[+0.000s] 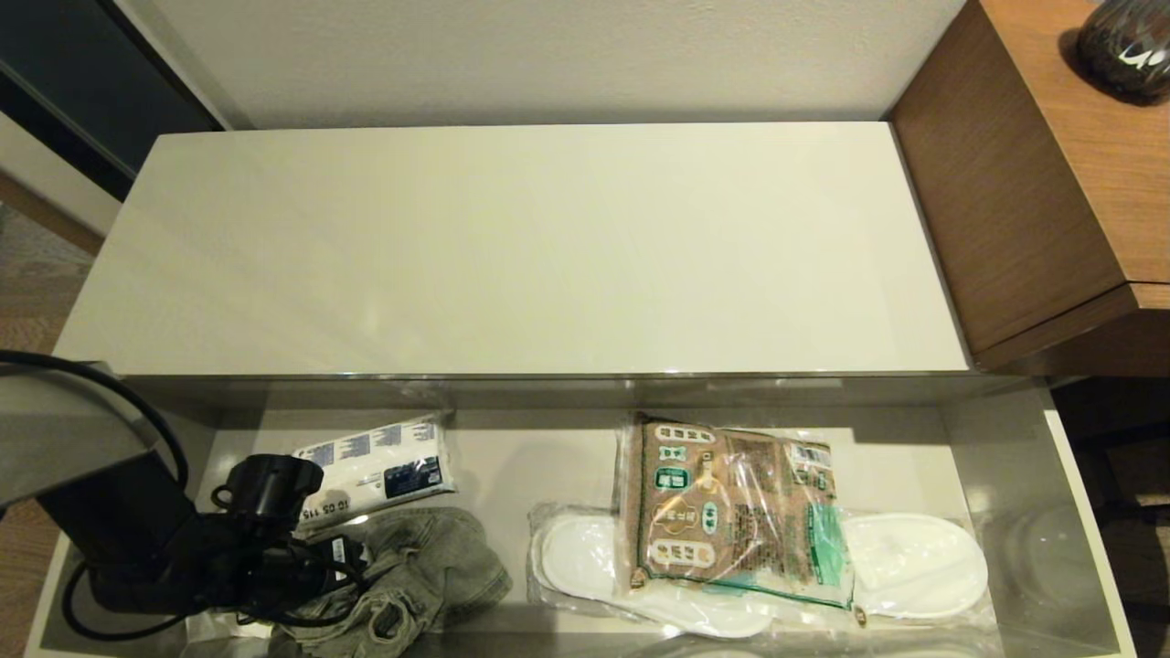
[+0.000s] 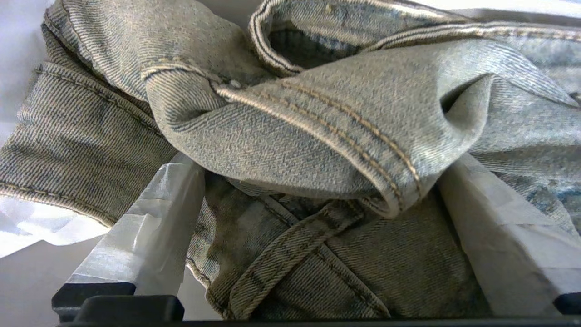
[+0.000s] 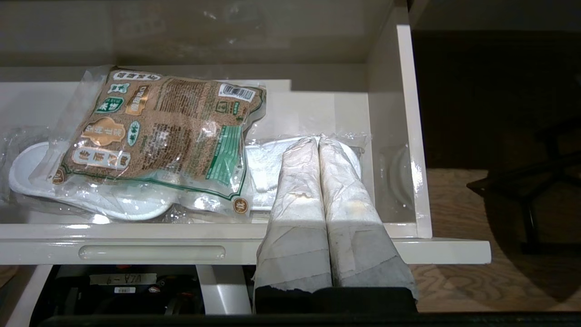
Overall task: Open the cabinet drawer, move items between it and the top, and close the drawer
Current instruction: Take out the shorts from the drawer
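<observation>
The cabinet drawer (image 1: pixel 1079 512) stands pulled out below the cream-white top (image 1: pixel 530 247), which is bare. A crumpled grey-green denim garment (image 1: pixel 420 567) lies in the drawer's left part. My left gripper (image 2: pixel 317 163) is down on it and open, its taped fingers (image 2: pixel 150 227) wide apart with folds and a belt loop of the denim (image 2: pixel 317 127) between them. My right gripper (image 3: pixel 319 138) is shut on nothing. It hangs in front of the drawer's front panel (image 3: pixel 152 252), near its right end, and is outside the head view.
Plastic-wrapped white slippers (image 1: pixel 914 567) lie in the drawer's right half with a brown printed packet (image 1: pixel 722 512) on top. A white labelled pack (image 1: pixel 384 466) lies behind the denim. A brown wood desk (image 1: pixel 1051 183) with a dark vase (image 1: pixel 1124 46) adjoins at the right.
</observation>
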Controlling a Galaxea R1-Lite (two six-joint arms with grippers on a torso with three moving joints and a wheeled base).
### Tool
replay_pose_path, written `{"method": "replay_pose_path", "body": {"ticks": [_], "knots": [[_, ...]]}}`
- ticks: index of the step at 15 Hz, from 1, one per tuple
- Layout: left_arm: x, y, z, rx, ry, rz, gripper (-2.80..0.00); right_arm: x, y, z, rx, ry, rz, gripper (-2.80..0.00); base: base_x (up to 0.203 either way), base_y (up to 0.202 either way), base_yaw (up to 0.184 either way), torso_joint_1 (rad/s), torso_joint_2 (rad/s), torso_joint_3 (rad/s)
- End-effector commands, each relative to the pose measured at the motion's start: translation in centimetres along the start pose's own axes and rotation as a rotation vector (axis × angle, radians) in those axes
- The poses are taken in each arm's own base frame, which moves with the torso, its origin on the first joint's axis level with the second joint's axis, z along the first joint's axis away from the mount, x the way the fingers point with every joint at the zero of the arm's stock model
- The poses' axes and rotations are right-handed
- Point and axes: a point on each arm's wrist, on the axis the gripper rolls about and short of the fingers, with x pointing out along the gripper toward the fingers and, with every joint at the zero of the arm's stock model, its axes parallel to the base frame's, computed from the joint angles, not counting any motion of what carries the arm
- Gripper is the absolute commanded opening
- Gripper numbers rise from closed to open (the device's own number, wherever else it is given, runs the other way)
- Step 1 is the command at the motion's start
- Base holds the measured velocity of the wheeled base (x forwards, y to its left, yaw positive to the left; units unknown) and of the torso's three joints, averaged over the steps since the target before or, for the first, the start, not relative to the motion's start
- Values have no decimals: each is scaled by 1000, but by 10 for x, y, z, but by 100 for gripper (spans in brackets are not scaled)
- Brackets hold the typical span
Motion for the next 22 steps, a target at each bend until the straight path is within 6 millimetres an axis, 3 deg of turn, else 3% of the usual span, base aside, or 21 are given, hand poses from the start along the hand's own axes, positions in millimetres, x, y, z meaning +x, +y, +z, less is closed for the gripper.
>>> {"method": "replay_pose_path", "body": {"ticks": [1,6,10,14,18,22], "knots": [[-18,-2,6,-2,-58,-34,0,0,0,0,-1,0,0,-280,0,0,0,0,0,0],[-53,-6,4,27,-93,-75,0,0,0,0,-1,2,0,-280,0,0,0,0,0,0],[-116,-3,2,35,-128,-136,0,0,0,0,-1,2,0,-280,0,0,0,0,0,0],[-132,1,-2,38,-114,-141,0,0,0,0,-1,2,0,-280,0,0,0,0,0,0],[-172,4,1,34,-207,-187,0,0,0,0,-1,2,0,-280,0,0,0,0,0,0],[-213,7,1,48,-189,-278,0,0,0,0,-1,2,0,-280,0,0,0,0,0,0]]}}
